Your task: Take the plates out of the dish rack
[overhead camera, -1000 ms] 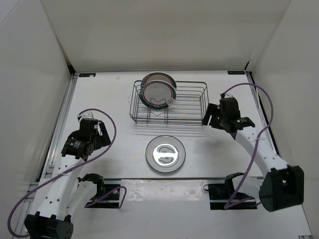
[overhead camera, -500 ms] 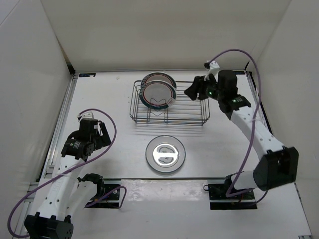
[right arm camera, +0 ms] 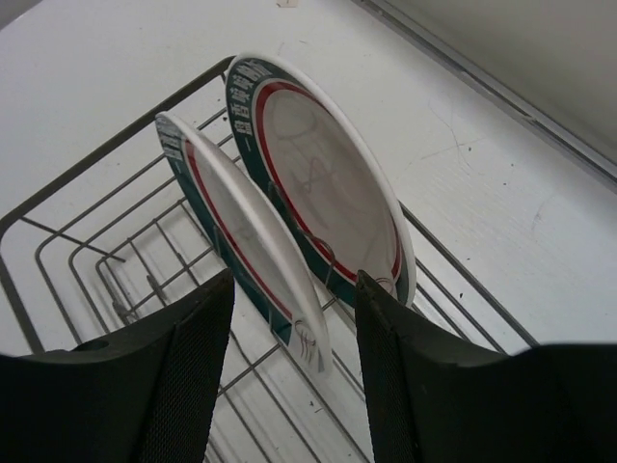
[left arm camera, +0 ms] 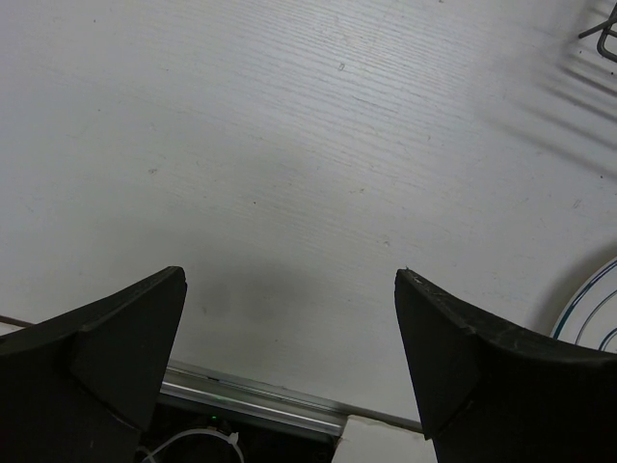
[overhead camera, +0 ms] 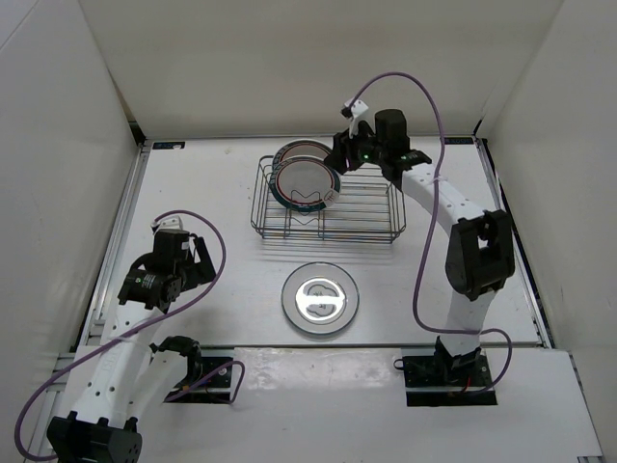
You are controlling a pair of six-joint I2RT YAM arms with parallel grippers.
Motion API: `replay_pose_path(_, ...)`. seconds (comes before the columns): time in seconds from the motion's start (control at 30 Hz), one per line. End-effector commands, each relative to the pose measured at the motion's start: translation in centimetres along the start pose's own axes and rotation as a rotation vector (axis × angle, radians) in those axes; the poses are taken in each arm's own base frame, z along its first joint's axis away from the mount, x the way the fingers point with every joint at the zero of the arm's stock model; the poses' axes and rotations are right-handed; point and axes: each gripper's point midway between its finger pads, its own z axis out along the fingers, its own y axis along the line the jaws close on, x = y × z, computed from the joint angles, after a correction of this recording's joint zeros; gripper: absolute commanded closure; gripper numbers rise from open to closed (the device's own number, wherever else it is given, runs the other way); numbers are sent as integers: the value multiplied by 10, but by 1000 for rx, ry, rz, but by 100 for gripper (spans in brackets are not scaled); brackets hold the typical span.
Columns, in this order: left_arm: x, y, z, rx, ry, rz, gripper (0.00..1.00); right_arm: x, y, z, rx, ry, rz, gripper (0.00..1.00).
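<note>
Two white plates with red and teal rim rings stand on edge at the left end of the dish rack (overhead camera: 359, 204): a front plate (right arm camera: 238, 224) and a back plate (right arm camera: 333, 169). The third plate (overhead camera: 320, 298), with grey rim and motif, lies flat on the table in front of the rack. My right gripper (right arm camera: 294, 289) reaches in from the rack's right and is open; the front plate's rim stands between its fingers (right arm camera: 193, 376) with gaps on both sides. My left gripper (left arm camera: 289, 275) hangs wide open over bare table with nothing in it, left of the flat plate.
The wire rack's right part holds only upright dividers (right arm camera: 116, 289). White walls enclose the table on three sides. A metal rail (left arm camera: 251, 400) runs along the near table edge below the left gripper. The flat plate's edge (left arm camera: 593, 309) shows at the right of the left wrist view.
The right arm swung from the rack's right end up and left over the rack to the standing plates, and its jaws narrowed. The left arm stayed still.
</note>
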Motion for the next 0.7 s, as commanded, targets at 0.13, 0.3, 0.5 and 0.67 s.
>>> replay_pose_path(0.13,-3,-5,0,27,-13,6,0,-6,-12,23,5,13,-100,44)
replay_pose_path(0.3,-1,-5,1,27,-1,8,0,12,-17,38,-12,42,-78,44)
replay_pose_path(0.5,-2,-6,2,28,-3,8,0,23,-18,44,-11,59,-77,52)
replay_pose_path(0.67,0,-6,2,30,6,14,0,17,-18,40,-1,55,-96,66)
